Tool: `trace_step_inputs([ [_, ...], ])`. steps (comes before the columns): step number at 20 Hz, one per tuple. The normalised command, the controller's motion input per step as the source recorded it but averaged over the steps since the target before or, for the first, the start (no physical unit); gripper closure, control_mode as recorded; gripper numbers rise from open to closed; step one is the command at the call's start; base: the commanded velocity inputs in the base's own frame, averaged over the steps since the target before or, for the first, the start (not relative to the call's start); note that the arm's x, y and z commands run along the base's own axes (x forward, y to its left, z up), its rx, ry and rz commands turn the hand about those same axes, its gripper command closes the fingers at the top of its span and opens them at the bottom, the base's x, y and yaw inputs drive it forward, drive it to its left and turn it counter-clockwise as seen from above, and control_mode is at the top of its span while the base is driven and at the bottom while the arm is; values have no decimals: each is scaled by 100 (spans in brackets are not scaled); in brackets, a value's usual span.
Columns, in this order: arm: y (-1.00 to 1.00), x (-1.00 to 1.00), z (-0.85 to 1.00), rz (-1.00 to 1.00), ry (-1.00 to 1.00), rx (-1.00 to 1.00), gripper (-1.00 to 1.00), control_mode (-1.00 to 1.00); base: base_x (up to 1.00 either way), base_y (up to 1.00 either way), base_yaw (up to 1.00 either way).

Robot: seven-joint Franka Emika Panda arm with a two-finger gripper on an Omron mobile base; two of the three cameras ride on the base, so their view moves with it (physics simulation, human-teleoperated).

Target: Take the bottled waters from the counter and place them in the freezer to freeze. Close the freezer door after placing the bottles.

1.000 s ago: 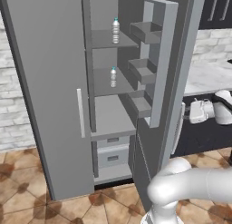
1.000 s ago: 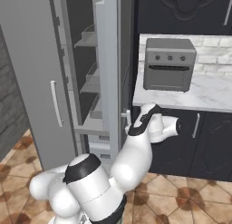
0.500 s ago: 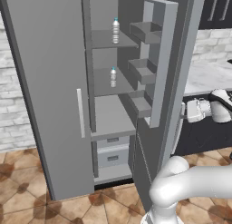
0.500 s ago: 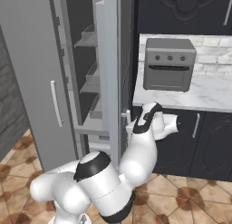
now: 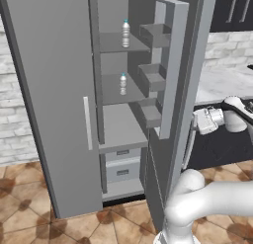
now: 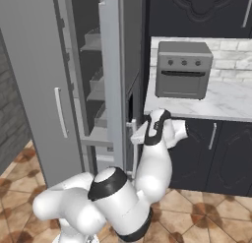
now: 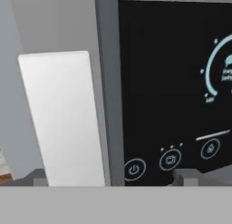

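Two bottles [image 5: 125, 33] stand on separate freezer [image 5: 118, 90] shelves, one above the other. The freezer door [image 5: 173, 90] hangs open. The pincer [image 5: 196, 123] sits just beside the door's outer face by its handle [image 7: 63, 119], fingers spread wide, holding nothing.

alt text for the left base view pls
An open freezer holds two water bottles, one on the top shelf and one on the shelf below. Its door stands swung wide, with the white arm's open claw at the door's outer face.
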Motion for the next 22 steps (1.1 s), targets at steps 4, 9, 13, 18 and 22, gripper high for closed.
trace_step_inputs([
  [4, 84, 0, 0, -1, 0, 0, -100, -100, 0, 0, 0],
  [9, 84, 2, 0, -10, 0, 0, -100, -100, 0, 0, 0],
  [13, 96, 11, 0, -20, 3, 0, -100, -100, 0, 0, 0],
  [18, 87, 27, -1, -21, 11, -2, -100, -100, 0, 0, 0],
  [22, 77, 39, -1, -18, 12, -5, -100, -100, 0, 0, 0],
])
